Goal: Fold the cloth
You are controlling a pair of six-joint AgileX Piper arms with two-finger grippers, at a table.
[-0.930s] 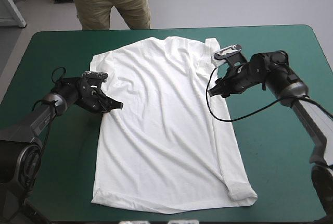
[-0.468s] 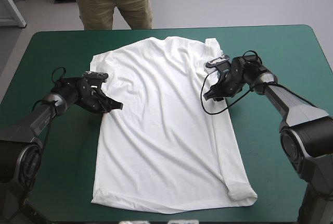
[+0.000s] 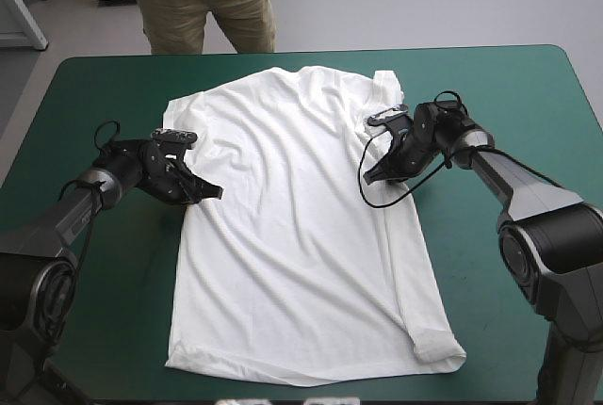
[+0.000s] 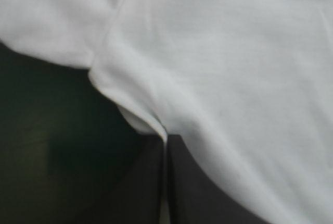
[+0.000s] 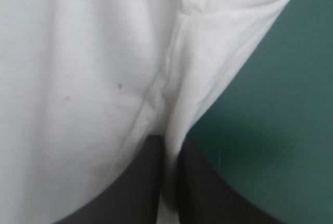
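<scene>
The desk (image 3: 490, 75), under its teal-green cover, carries one thing: the white T-shirt (image 3: 292, 226). It lies spread flat across the middle, collar toward the far edge and hem toward the near edge. The hem's corner nearest the desk's right edge is slightly rolled.

The left gripper (image 3: 209, 190) sits at the shirt's side edge facing the desk's left edge, just below the sleeve. The right gripper (image 3: 369, 176) sits at the opposite side edge, roughly level with it. Each has its black fingers pressed almost together with a pinch of T-shirt fabric between them.

The step in hand looks like the end of grasping for a first fold, with both sides caught and nothing lifted yet. The next move probably calls for raising both arms together, evenly, so the cloth comes up without twisting. The pinches are thin and close to the edge, so a pull too sharp could slip one free.

The high view gives the whole layout but leaves the fingertips too small to judge the hold. The left wrist view settles it: the left gripper (image 4: 165, 141) closes on a small fold of the T-shirt (image 4: 234, 52) where sleeve meets body. In the right wrist view, the right gripper (image 5: 171, 148) has a white strip of the T-shirt (image 5: 78, 67) running down between its fingers, with bare cover alongside. Neither wrist view shows the hem.
</scene>
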